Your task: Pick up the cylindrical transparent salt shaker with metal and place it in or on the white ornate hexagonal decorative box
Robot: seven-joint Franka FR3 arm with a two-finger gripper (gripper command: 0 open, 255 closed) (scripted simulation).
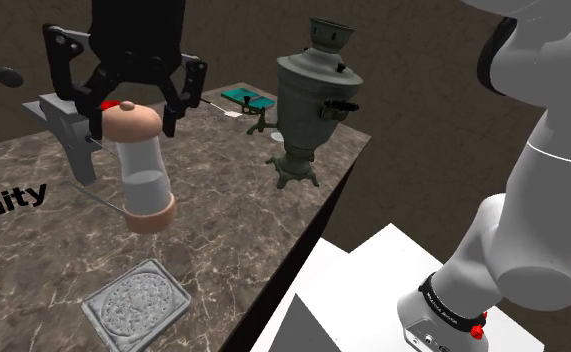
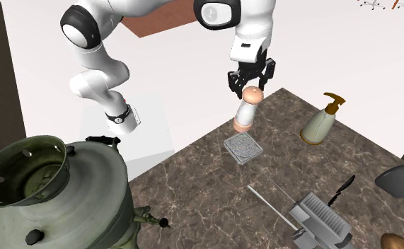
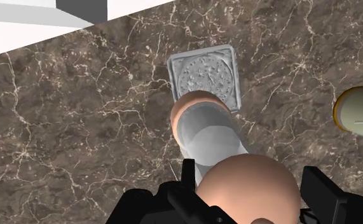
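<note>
The salt shaker (image 1: 143,170), a clear cylinder with pinkish-tan caps at both ends, hangs tilted in the air above the brown marble table (image 1: 223,200). My gripper (image 1: 138,115) is shut on its upper cap. In the wrist view the fingers (image 3: 186,181) clasp the cap, and the shaker (image 3: 208,130) points down at the table. The decorative box (image 1: 138,300), drawn as a flat grey square with a round ornate pattern, lies on the table below the shaker's lower end. In the second exterior view the shaker (image 2: 246,112) hangs from my gripper (image 2: 251,88) just above the box (image 2: 243,148).
A dark green samovar (image 1: 308,100) stands near the table's edge. A soap dispenser (image 2: 320,120) stands beyond the box in the second exterior view. A grey metal device (image 2: 324,219) with a long rod sits farther along. The table edge and white stand (image 1: 373,290) lie beside the box.
</note>
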